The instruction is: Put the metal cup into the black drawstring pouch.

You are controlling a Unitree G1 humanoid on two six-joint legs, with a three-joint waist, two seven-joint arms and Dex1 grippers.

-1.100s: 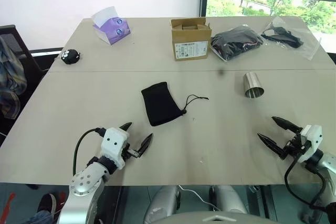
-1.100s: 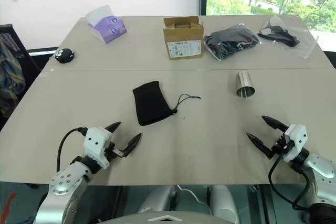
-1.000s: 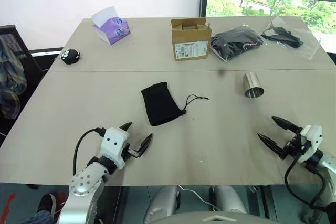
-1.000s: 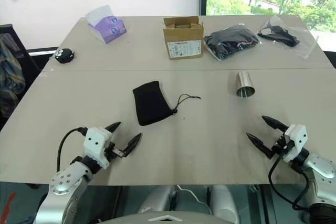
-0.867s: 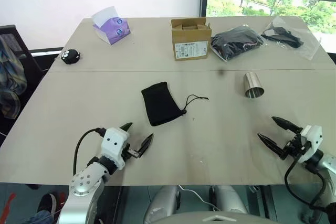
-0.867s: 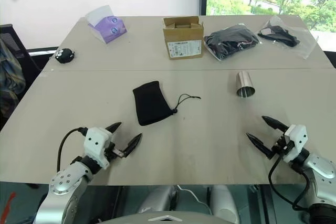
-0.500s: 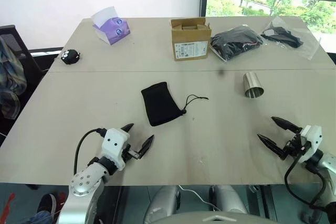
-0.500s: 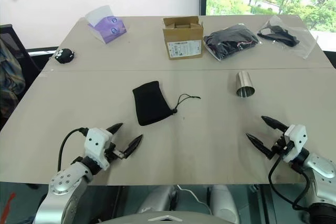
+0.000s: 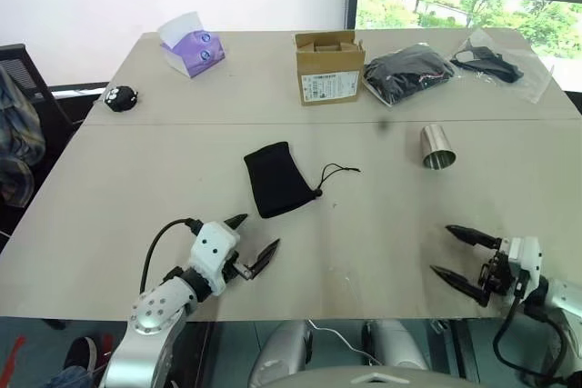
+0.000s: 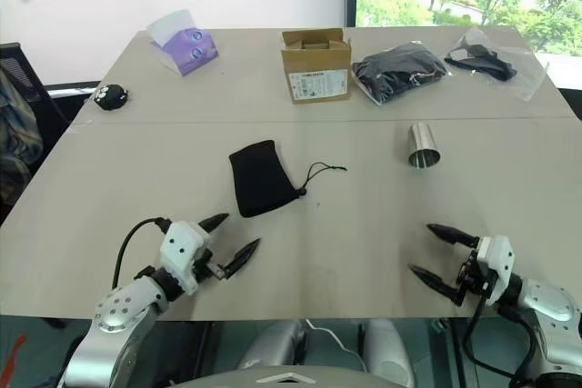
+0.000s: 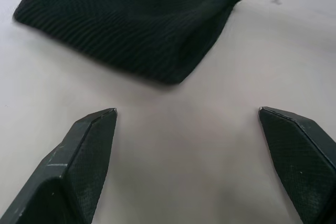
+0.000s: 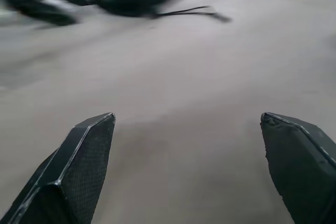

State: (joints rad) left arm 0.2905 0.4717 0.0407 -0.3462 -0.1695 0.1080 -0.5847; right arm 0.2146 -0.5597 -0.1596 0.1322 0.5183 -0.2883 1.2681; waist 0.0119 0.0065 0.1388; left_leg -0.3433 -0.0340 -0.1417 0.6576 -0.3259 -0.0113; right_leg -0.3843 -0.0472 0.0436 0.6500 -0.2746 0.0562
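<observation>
Nothing of the task is done yet. At the near edge of the table (image 9: 109, 179), the left gripper (image 9: 251, 243) and the right gripper (image 9: 464, 261) both hover with jaws spread wide and empty. Farther in, near the middle, the black drawstring pouch (image 9: 279, 179) lies flat, its cord trailing right. The metal cup (image 9: 438, 147) lies on its side well to the right, apart from the pouch. Grasping the cup, opening the pouch and inserting all remain.

The white label on the cardboard box (image 9: 330, 67) carries print (too small to read).
</observation>
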